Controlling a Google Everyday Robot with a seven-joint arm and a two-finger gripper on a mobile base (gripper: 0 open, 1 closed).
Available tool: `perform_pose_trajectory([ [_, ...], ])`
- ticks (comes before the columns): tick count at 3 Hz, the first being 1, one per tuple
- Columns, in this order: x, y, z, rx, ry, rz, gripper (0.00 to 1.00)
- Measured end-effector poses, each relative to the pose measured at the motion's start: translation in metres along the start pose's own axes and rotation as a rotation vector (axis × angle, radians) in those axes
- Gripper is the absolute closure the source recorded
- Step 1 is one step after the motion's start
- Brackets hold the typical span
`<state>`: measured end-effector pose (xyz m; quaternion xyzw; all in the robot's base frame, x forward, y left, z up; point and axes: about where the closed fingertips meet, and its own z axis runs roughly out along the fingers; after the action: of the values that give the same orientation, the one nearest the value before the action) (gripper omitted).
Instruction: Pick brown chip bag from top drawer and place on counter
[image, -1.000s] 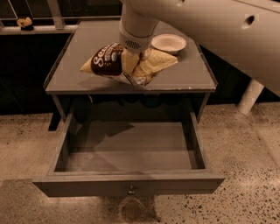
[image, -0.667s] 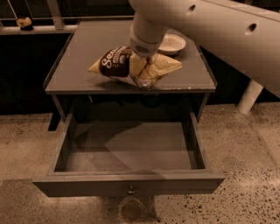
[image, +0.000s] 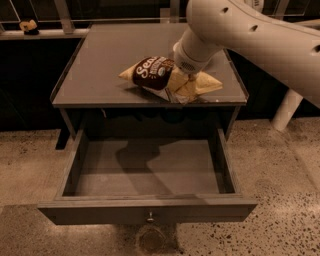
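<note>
The brown chip bag (image: 152, 74) lies crinkled on the grey counter (image: 100, 60), near its front edge and right of centre. Its dark panel with white script faces up and its pale ends stick out left and right. My gripper (image: 182, 84) comes down from the white arm at the upper right and is shut on the right half of the bag. The top drawer (image: 150, 170) is pulled fully open below the counter, and nothing lies inside it. Its knob (image: 149, 217) sits at the middle of the front. The small white bowl is hidden behind the arm.
The thick white arm (image: 260, 40) spans the counter's right back corner. A white post (image: 286, 107) stands on the speckled floor (image: 285, 200) at the right. A small object (image: 28, 25) sits on the ledge at the back left.
My gripper has moved right along the counter with the chip bag in it. The arm now covers the white bowl. The drawer has not moved.
</note>
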<state>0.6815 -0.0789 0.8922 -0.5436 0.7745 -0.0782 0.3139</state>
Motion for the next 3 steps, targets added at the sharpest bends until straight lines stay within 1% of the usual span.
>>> perform_pose_trajectory([
  [1,0.0173,-0.0107,0.0124,-0.001,-0.01,0.011,1.0],
  [2,0.0169,-0.0112,0.0115,-0.002,-0.01,0.011,1.0],
  [3,0.0191,-0.0121,0.0164,-0.012,-0.012,0.006,1.0],
])
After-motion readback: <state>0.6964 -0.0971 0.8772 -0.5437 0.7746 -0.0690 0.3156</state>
